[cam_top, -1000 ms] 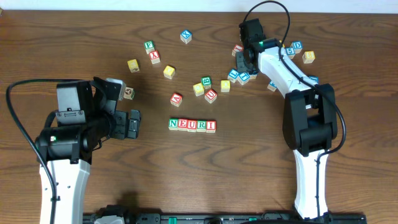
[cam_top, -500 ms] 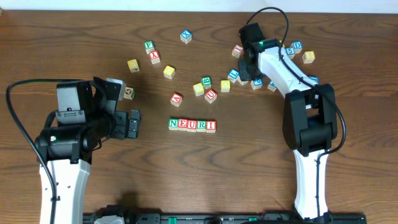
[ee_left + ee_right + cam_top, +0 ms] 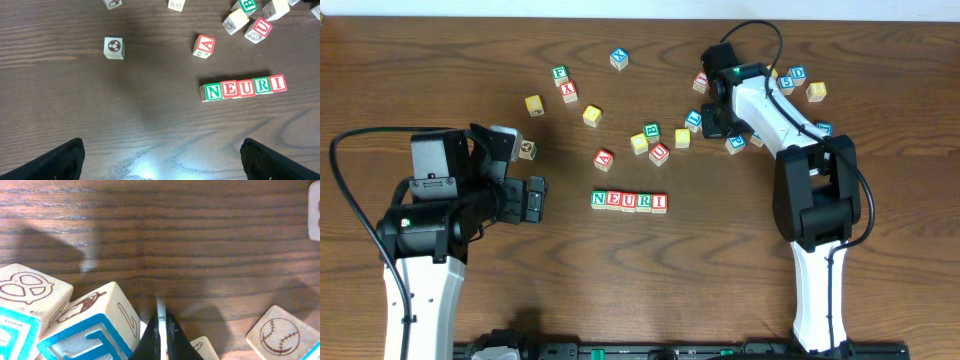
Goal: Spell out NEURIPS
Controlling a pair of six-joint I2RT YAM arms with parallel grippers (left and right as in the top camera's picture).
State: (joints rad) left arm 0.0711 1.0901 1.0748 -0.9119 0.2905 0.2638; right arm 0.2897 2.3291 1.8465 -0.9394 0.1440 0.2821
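The right gripper (image 3: 161, 327) — clenched shut — has slid back through the loose blocks (image 3: 650, 131), knocking 1 blue block (image 3: 735, 143) aside; the row (image 3: 629, 201) reads NEURI — 2 letters short.

right gripper (image 3: 160, 325) body cut off below | blue-bordered cube (image 3: 85, 325) letter seemingly unreadable

place: lab bench | evidence: wooden table (image 3: 620, 270), two mounted robot arms, scattered cubes (image 3: 592, 115)
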